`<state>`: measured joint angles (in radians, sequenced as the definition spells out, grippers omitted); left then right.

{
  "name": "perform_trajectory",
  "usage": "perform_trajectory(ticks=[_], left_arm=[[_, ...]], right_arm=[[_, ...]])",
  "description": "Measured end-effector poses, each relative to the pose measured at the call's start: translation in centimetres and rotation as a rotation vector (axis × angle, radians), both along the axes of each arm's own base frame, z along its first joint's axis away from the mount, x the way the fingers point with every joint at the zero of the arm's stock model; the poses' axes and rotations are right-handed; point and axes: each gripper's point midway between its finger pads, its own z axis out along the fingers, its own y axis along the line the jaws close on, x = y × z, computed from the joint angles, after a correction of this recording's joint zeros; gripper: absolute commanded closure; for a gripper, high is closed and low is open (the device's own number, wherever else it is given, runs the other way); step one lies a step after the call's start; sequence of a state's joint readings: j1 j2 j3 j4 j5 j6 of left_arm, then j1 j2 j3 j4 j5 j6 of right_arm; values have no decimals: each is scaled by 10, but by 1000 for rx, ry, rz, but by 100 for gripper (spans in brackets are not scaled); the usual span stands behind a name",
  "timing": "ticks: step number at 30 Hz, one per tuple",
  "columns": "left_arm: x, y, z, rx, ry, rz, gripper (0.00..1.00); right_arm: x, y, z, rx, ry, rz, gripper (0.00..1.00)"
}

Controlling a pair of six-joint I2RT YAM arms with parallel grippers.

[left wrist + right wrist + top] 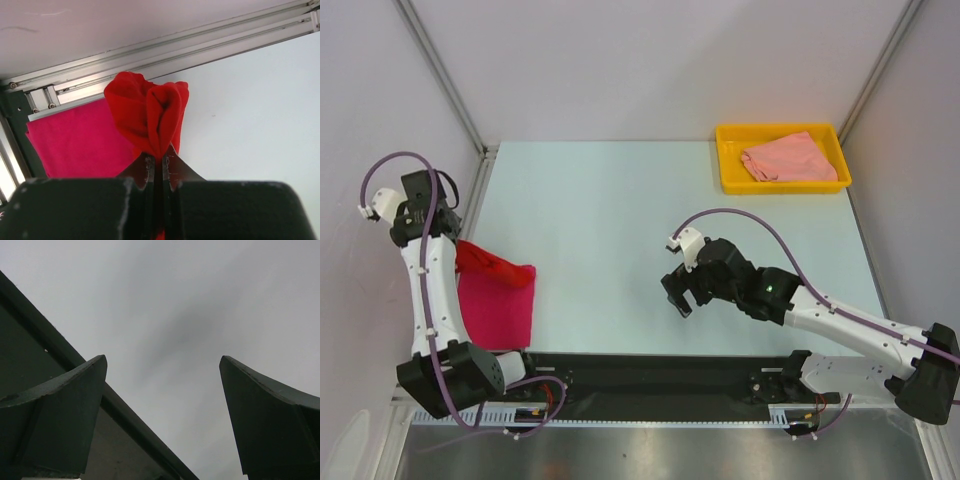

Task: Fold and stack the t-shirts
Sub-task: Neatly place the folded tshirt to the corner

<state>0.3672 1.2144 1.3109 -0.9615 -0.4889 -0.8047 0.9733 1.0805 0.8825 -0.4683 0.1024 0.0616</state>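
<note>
On my left side, the left hand (159, 162) is pinched tight on a fold of the red shirt (147, 115). The cloth bunches up in a rounded lump right ahead of the fingertips, with a thin strip of it running back between the two fingers. Just past that hand and off to its left, the magenta shirt (498, 312) lies flat on the table (600, 220) as a neat rectangle. From above, the red shirt drapes across the far edge of the magenta one. I cannot tell whether the red bundle rests on it or hangs a little above it.

Moving across to the middle, I see the right hand (678, 298) with its fingers spread wide and nothing between them. It hangs over bare table, well apart from both shirts on the left.

Far beyond the right hand, toward the far right corner of the table, sits the yellow tray (728, 170). The salmon shirt (788, 160) lies inside it, loosely folded and rumpled, filling most of its right part.
</note>
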Motion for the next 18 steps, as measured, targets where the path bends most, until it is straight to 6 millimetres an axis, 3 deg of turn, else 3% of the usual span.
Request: perform_trajectory(ticks=[8,11,16,18], left_arm=[[-15,-4,-41,-42,89,13,100],[-23,-3,-47,-49,95,30,100],[-52,2,-58,-66,70,122,100],[-68,3,-72,-90,78,172,100]], right_arm=[[-3,-1,3,16,2,0,0],[-6,-4,6,28,-3,-1,0],[-8,-6,7,31,-1,0,0],[-10,-6,6,29,6,6,0]])
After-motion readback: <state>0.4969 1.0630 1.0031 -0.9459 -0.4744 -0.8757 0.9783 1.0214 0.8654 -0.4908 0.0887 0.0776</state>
